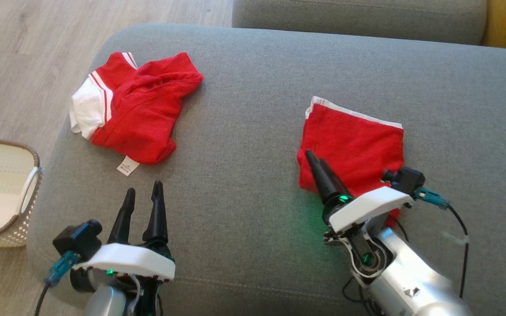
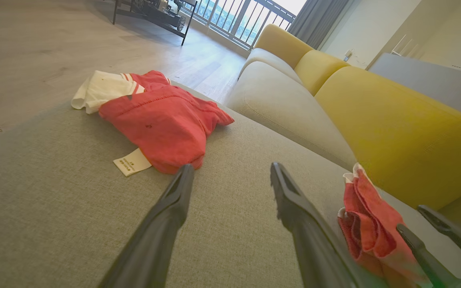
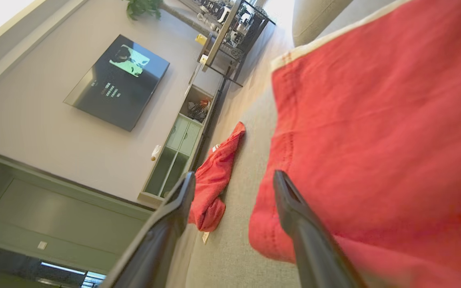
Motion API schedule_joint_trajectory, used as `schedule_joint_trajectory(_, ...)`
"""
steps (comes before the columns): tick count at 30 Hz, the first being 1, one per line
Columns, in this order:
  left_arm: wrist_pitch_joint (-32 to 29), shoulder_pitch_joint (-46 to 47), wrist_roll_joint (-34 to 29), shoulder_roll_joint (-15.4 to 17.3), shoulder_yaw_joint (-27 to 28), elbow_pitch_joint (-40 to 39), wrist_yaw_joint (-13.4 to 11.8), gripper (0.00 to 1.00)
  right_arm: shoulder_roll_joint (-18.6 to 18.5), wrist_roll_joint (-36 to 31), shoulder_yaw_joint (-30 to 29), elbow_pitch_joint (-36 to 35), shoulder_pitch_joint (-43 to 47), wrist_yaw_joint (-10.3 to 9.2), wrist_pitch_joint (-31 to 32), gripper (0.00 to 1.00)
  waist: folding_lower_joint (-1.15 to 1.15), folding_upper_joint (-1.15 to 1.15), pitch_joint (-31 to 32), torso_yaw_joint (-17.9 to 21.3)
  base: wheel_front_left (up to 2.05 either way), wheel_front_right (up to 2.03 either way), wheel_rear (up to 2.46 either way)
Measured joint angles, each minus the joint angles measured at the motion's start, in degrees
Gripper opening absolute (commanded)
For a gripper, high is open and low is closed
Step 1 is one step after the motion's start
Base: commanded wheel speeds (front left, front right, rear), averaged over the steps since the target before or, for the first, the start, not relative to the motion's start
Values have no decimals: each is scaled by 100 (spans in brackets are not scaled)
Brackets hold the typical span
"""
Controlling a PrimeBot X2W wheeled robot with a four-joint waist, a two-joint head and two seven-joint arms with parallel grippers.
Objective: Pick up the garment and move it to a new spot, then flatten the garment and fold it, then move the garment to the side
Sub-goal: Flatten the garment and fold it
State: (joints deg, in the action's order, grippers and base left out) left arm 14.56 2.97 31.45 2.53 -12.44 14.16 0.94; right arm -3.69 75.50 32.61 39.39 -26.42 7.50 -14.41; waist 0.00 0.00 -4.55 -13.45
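Note:
A folded red garment point(image 1: 354, 140) point(image 2: 364, 224) point(image 3: 374, 140) with a white edge lies flat on the right side of the grey sofa seat point(image 1: 244, 131). My right gripper point(image 3: 234, 175) is open at its near left corner, one dark finger point(image 1: 321, 175) resting over the fabric edge and nothing pinched between the jaws. A second red and white garment point(image 1: 143, 109) point(image 2: 162, 120) point(image 3: 214, 176) lies crumpled at the seat's far left. My left gripper point(image 1: 144, 188) point(image 2: 231, 168) hovers open and empty just short of that crumpled garment.
A woven basket point(image 1: 33, 175) stands on the wooden floor off the seat's left edge. A white label point(image 1: 128, 166) sticks out of the crumpled garment. Yellow back cushions point(image 2: 394, 132) rise behind the seat. Bare grey seat lies between the two garments.

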Motion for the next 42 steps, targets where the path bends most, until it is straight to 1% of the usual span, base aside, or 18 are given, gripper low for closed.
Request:
schedule_joint_trajectory(2, 0, 0, 7, 0, -9, 4, 0, 100, 0, -114, 99, -74, 0, 0, 0, 100, 0, 0, -12, -9, 0, 0, 0)
schedule_joint_trajectory(5, 0, 1, 7, 0, -26, 19, 0, 100, 0, -156, 236, 15, 1, 0, 0, 100, 0, 0, -30, -28, 0, 0, 0)
schedule_joint_trajectory(11, 0, 2, 7, 0, -42, 43, 0, 100, -1, 68, 431, 576, -17, 0, 90, 100, 0, 0, -40, -53, 0, 0, 0)
schedule_joint_trajectory(14, 0, 3, 7, 0, -41, 44, 0, 100, -2, 159, 580, 778, -102, 0, 268, 100, 0, 0, -48, -31, 0, 0, 0)
schedule_joint_trajectory(16, 0, 4, 7, 0, -41, 44, 0, 100, -3, 307, 613, 714, -171, 0, 305, 100, 0, 0, -58, -10, 0, 0, 0)
schedule_joint_trajectory(20, 0, 7, 7, 0, -30, 44, -1, 100, -40, 292, 595, 617, -362, 0, 215, 100, 0, 0, -50, 44, 0, 0, 0)
schedule_joint_trajectory(24, 0, 2, -2, 4, 66, 27, -49, 100, -331, -141, 510, 355, -463, 0, 55, 100, 0, 0, 20, 175, 0, 0, 0)
schedule_joint_trajectory(26, 0, -7, -1, 1, 105, -54, -51, 100, -591, -664, 437, 277, -491, 0, 20, 100, 0, 0, 69, 266, 0, 0, 0)
schedule_joint_trajectory(27, 0, -17, 0, 0, 153, -113, -51, 100, -716, -1042, 274, 237, -487, 0, 19, 100, 0, 0, 93, 321, 0, 0, 0)
schedule_joint_trajectory(29, 0, -44, 5, 4, 253, -209, -53, 100, -915, -1834, -249, 63, -483, 0, 19, 100, 0, 0, 132, 444, 0, 0, 0)
schedule_joint_trajectory(30, 0, -50, 5, 3, 293, -282, -53, 100, -1020, -2688, -804, -193, -441, 0, 18, 100, 0, 0, 165, 573, 0, 0, 0)
schedule_joint_trajectory(31, 0, -49, 5, 1, 315, -310, -55, 100, -1032, -3142, -1088, -370, -379, 0, 8, 100, 0, 0, 182, 639, 0, 0, 0)
schedule_joint_trajectory(34, 1, -52, 5, 2, 434, -407, -101, 100, -943, -4301, -1880, -954, 68, 0, -5, 100, 0, 0, 223, 820, 0, 0, 0)
schedule_joint_trajectory(37, 1, -59, -94, 1, 460, -492, -102, 100, -705, -5248, -2474, -1482, 730, 0, -7, 100, 0, 0, 248, 971, 0, 0, 0)
schedule_joint_trajectory(38, 1, -59, -94, 1, 460, -492, -102, 100, -705, -5248, -2474, -1482, 730, 0, -7, 100, 0, 0, 248, 971, 0, 0, 0)
schedule_joint_trajectory(40, 0, -64, -259, 0, 461, -502, -104, 100, -474, -5592, -2837, -1739, 1133, 0, -7, 100, -1, 0, 252, 1052, 0, 0, 0)
schedule_joint_trajectory(41, 0, -68, -342, 0, 460, -505, -119, 100, -394, -5791, -2963, -1859, 1296, 0, -5, 100, 0, 0, 252, 1084, 0, 0, 0)
schedule_joint_trajectory(42, 1, -92, -598, 0, 456, -534, -142, 100, -287, -6229, -3166, -2102, 1534, 0, -5, 100, 0, 0, 249, 1134, 0, 0, 0)
